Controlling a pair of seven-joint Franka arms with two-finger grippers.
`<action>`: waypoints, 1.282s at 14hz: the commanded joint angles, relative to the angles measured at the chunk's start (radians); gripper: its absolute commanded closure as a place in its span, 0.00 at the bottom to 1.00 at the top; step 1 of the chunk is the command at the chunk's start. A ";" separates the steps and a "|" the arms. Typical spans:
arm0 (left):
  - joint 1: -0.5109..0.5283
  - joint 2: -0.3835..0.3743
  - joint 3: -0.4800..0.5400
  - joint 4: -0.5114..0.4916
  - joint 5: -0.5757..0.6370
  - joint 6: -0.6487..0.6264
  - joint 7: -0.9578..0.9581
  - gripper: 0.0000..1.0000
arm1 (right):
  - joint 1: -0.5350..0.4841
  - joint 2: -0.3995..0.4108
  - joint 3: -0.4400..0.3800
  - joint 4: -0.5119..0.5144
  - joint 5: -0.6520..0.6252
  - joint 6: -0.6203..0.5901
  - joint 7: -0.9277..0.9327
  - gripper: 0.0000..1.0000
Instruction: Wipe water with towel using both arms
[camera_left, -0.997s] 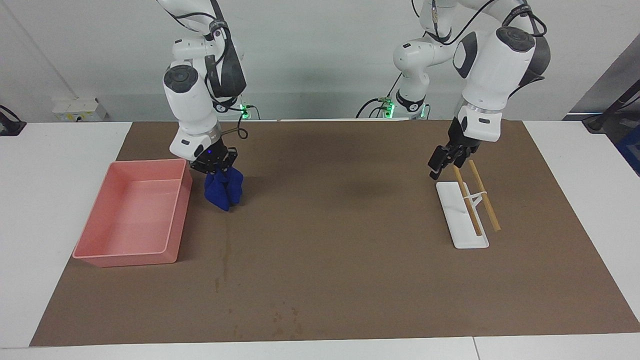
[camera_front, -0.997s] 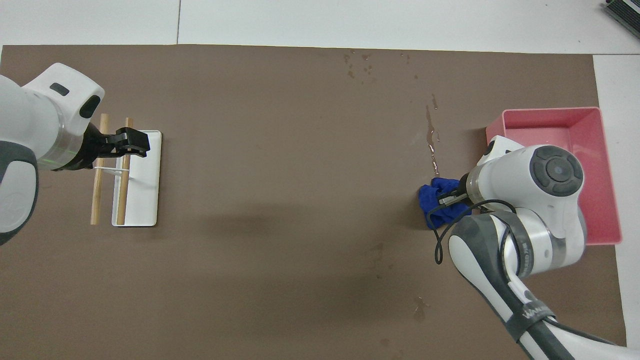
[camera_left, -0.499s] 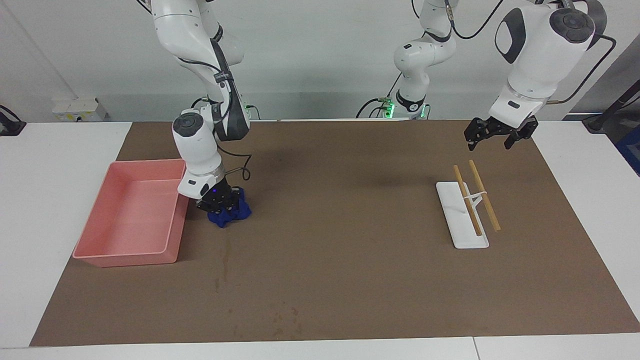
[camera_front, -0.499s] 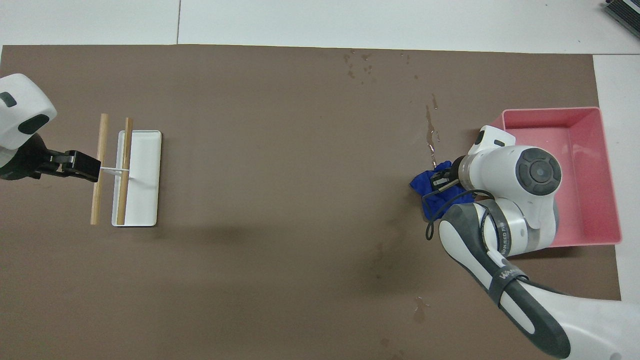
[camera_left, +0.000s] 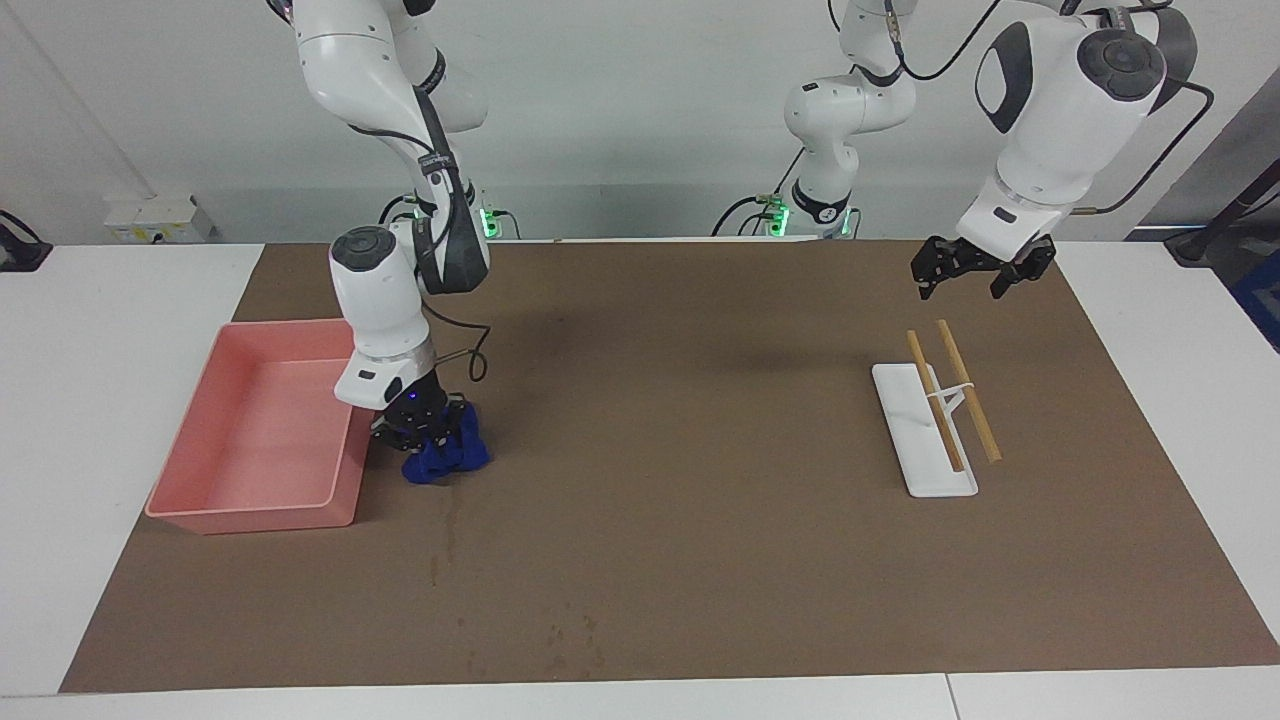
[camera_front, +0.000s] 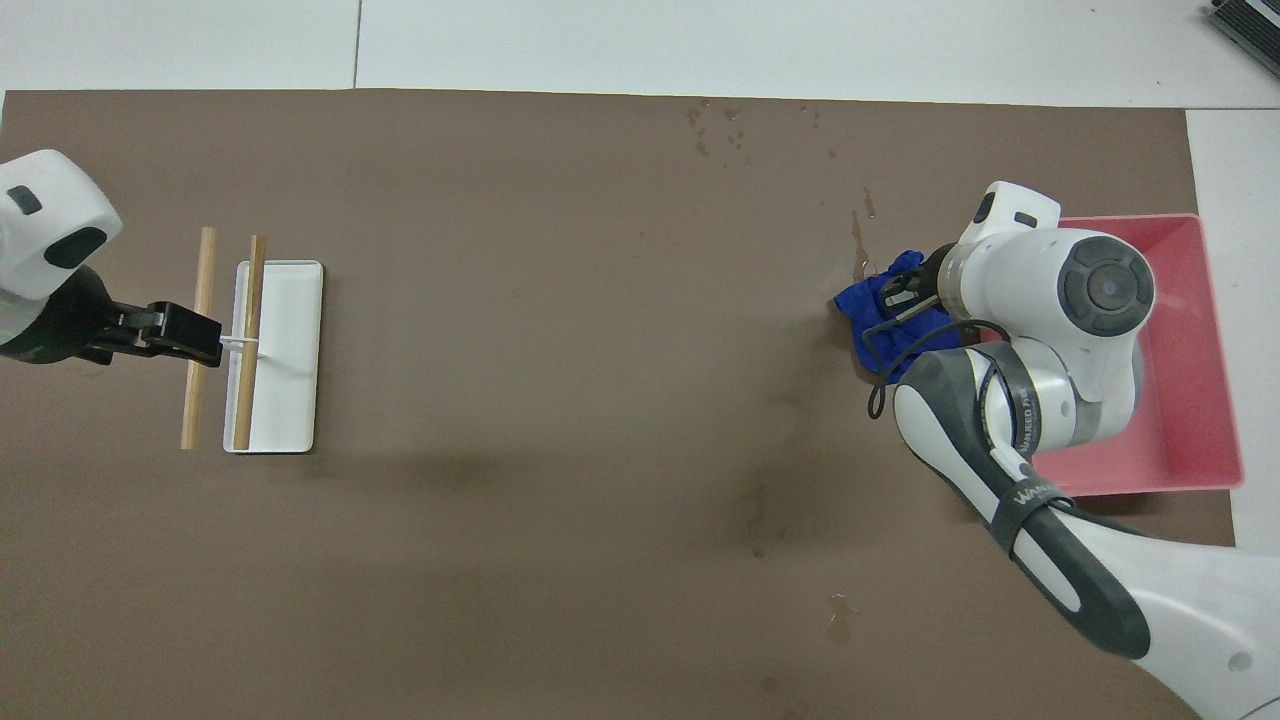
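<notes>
My right gripper (camera_left: 420, 430) is shut on the royal-blue towel (camera_left: 447, 457) and presses it onto the brown mat right beside the pink tray. The towel also shows in the overhead view (camera_front: 872, 303), under the right gripper (camera_front: 905, 290). The water, a thin faint streak (camera_left: 446, 522), runs from the towel away from the robots; in the overhead view the streak (camera_front: 857, 235) shows just past the towel. My left gripper (camera_left: 968, 278) is open and empty, up in the air over the mat at the chopsticks' robot-side ends; it also shows in the overhead view (camera_front: 200, 337).
A pink tray (camera_left: 250, 518) lies at the right arm's end, touching distance from the towel. A white rest (camera_left: 925, 460) with two wooden chopsticks (camera_left: 975, 405) lies at the left arm's end. A cluster of small dark spots (camera_left: 570, 640) sits near the mat's edge farthest from the robots.
My right gripper lowered the towel onto the mat and dragged it along the streak, away from the robots. My left gripper moved a little to the side and stayed open.
</notes>
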 joint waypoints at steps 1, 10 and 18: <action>-0.038 -0.014 0.051 0.050 -0.022 -0.009 -0.005 0.00 | -0.012 0.120 0.009 0.134 -0.020 0.011 -0.017 1.00; -0.012 -0.001 0.002 0.148 0.006 -0.127 0.003 0.00 | 0.028 0.294 0.011 0.378 -0.020 0.011 -0.003 1.00; 0.002 -0.014 0.004 0.116 0.004 -0.115 -0.002 0.00 | 0.019 0.345 0.009 0.252 -0.010 0.209 0.046 1.00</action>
